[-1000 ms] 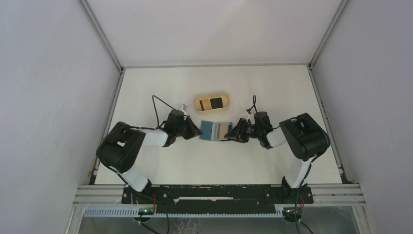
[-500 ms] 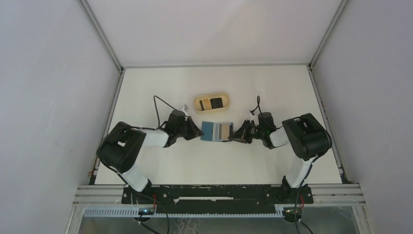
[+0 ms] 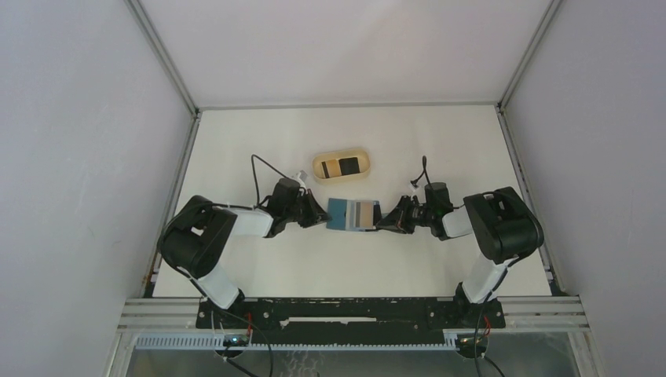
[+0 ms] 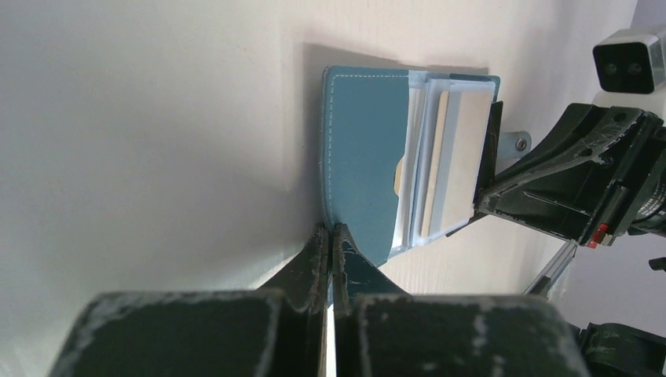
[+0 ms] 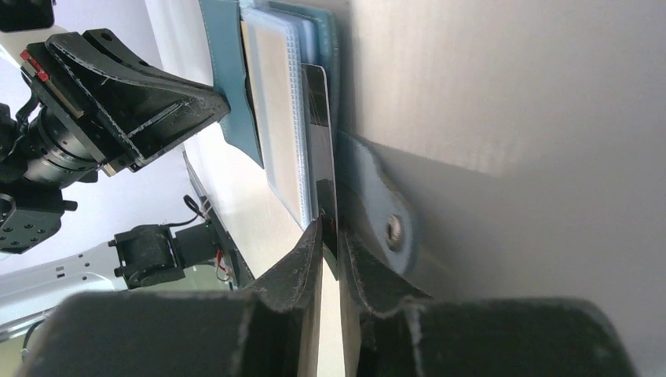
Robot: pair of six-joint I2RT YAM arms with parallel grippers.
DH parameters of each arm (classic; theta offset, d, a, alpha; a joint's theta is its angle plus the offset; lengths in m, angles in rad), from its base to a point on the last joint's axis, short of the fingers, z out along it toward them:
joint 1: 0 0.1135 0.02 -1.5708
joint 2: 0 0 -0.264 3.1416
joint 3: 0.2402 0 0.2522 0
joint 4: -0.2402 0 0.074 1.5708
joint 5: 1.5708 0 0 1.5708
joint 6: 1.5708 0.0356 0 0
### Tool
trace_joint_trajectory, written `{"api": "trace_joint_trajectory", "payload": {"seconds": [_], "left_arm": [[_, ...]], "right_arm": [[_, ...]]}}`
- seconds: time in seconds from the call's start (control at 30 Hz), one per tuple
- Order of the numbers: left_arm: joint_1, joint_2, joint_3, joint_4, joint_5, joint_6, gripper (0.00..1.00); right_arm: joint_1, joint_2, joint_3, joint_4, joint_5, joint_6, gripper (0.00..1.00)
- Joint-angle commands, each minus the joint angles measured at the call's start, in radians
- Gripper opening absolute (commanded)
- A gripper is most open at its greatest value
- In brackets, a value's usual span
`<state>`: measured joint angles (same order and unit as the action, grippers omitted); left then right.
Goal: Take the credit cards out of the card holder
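The teal-blue card holder point(image 3: 339, 214) lies open on the table between my two grippers. My left gripper point(image 3: 323, 214) is shut on its left edge; the left wrist view shows the jaws point(image 4: 330, 236) pinched on the teal flap point(image 4: 361, 149). Several credit cards point(image 4: 455, 149) stick out of the holder's right side, pale and tan. My right gripper point(image 3: 386, 222) is shut on one thin dark card point(image 5: 320, 133) at that side, as its wrist view shows point(image 5: 330, 232). The holder's closure tab with its snap point(image 5: 393, 229) lies beside the right finger.
A tan rounded tray point(image 3: 318, 166) stands just behind the holder, with a black card point(image 3: 350, 165) lying in it. White walls and metal rails bound the table on the left, right and back.
My right gripper has moved to the right with the dark card in it. The holder has slid slightly right with it. My left gripper still pinches the holder.
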<state>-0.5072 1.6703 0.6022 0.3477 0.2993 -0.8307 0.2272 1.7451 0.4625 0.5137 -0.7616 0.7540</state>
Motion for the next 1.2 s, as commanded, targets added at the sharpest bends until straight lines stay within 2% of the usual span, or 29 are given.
{"api": "trace_joint_trajectory", "payload": {"seconds": [0.0, 0.1, 0.3, 0.47, 0.8, 1.0, 1.17], "left_arm": [[0.028, 0.022, 0.003, -0.102, -0.094, 0.051, 0.0], [0.032, 0.018, 0.004, -0.107, -0.096, 0.056, 0.0], [0.038, 0.017, 0.001, -0.11, -0.097, 0.059, 0.0], [0.044, 0.014, -0.005, -0.11, -0.097, 0.062, 0.0], [0.06, -0.01, -0.024, -0.111, -0.113, 0.061, 0.0], [0.072, -0.012, -0.022, -0.111, -0.109, 0.056, 0.0], [0.074, -0.014, -0.028, -0.098, -0.12, 0.037, 0.0]], "right_arm": [[-0.04, -0.014, -0.021, -0.063, 0.061, -0.066, 0.19], [-0.042, -0.016, -0.025, -0.063, 0.059, -0.065, 0.19], [-0.049, -0.022, -0.029, -0.063, 0.055, -0.065, 0.12], [-0.066, -0.065, -0.039, -0.088, 0.042, -0.07, 0.0], [-0.079, -0.272, -0.025, -0.212, 0.012, -0.071, 0.0], [-0.092, -0.42, 0.067, -0.364, 0.048, -0.1, 0.0], [-0.086, -0.479, 0.151, -0.447, 0.107, -0.138, 0.0]]}}
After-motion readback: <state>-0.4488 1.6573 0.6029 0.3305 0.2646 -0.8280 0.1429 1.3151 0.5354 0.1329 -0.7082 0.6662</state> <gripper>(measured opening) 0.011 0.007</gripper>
